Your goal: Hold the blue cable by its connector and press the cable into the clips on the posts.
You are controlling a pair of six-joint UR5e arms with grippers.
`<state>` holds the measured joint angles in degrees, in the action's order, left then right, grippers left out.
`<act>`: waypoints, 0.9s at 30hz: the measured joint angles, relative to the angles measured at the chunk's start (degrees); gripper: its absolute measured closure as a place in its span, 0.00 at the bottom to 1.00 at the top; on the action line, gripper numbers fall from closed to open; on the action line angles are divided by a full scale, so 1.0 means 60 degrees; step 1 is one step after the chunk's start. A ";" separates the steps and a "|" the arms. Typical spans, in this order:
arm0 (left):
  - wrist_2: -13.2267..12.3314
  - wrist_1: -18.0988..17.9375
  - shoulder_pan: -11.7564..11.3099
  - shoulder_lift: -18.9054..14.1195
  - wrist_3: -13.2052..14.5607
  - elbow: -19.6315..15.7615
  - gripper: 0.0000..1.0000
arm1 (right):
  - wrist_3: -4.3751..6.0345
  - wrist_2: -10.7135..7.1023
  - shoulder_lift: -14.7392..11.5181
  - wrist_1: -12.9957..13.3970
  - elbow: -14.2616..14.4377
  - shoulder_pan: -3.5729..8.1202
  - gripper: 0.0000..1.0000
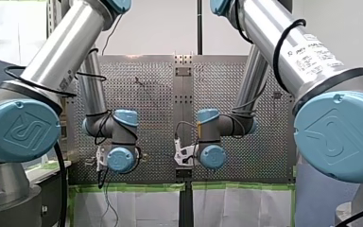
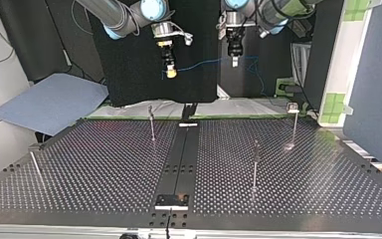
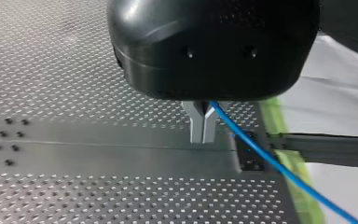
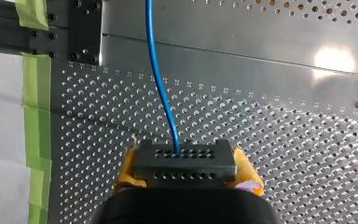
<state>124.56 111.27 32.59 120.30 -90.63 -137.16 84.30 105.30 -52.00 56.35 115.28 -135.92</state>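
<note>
Grey perforated metal counter (image 2: pixel 104 164) carries the thin upright metal posts (image 2: pixel 255 167), which are set well apart across it. The clips at the post tops are too small for their form to be made out.

The left hand (image 3: pixel 203 126) is closed, its metal fingers brought together on the thin blue cable (image 3: pixel 261 154) partway along its length. The right hand (image 4: pixel 185 151) is clamped on the dark rectangular connector block (image 4: pixel 185 164), with a yellow pad against each end. The cable is thus strung in the air between the two hands, above the counter's far edge in the top view and well clear of every post. Beyond the left hand it runs on as a loose tail.

The cable is judged to be light and flexible, holding a shallow curve over a short span and sagging where it is unsupported. Its jacket appears smooth, so some sliding through the metal fingers is to be expected. Light tension is advised when it is seated in a clip. The connector block is judged rigid and is the correct point of hold, since its flat ends give the pads a secure seat.

The cable is seen to be uniformly bright blue, round and unmarked, with no kinks visible. It leaves the middle of the connector block's face. Rows of small holes are seen on two faces of the block.
</note>
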 joint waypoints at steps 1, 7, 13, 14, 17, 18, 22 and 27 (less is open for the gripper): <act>0.0090 0.0077 0.0067 0.0020 0.0090 0.0000 1.00 | 0.0000 0.0000 0.0000 0.0000 0.0000 0.0000 1.00; 0.0305 0.0223 0.0187 0.0048 0.0403 -0.0002 1.00 | 0.0000 0.0000 0.0001 0.0001 0.0000 0.0000 1.00; 0.0324 0.0235 0.0194 0.0051 0.0440 -0.0003 1.00 | 0.0001 0.0000 0.0000 0.0000 0.0000 0.0000 1.00; 0.0325 0.0236 0.0195 0.0051 0.0441 -0.0003 1.00 | 0.0000 0.0000 0.0000 0.0000 -0.0001 -0.0001 1.00; 0.0325 0.0236 0.0196 0.0052 0.0442 -0.0003 1.00 | 0.0000 0.0000 0.0000 0.0000 -0.0001 0.0000 1.00; 0.0326 0.0236 0.0196 0.0052 0.0443 -0.0003 1.00 | 0.0001 0.0000 0.0000 0.0000 0.0000 0.0000 1.00; 0.0320 0.0231 0.0196 0.0047 0.0437 -0.0001 1.00 | 0.0000 0.0001 0.0000 0.0000 -0.0001 0.0001 1.00; 0.0355 0.0217 0.0147 -0.0183 0.0200 0.0013 1.00 | 0.0019 0.0175 -0.0054 -0.0209 -0.0210 0.0055 1.00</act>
<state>126.69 112.57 33.47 119.21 -89.43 -137.08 84.42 106.35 -52.33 55.09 114.02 -135.59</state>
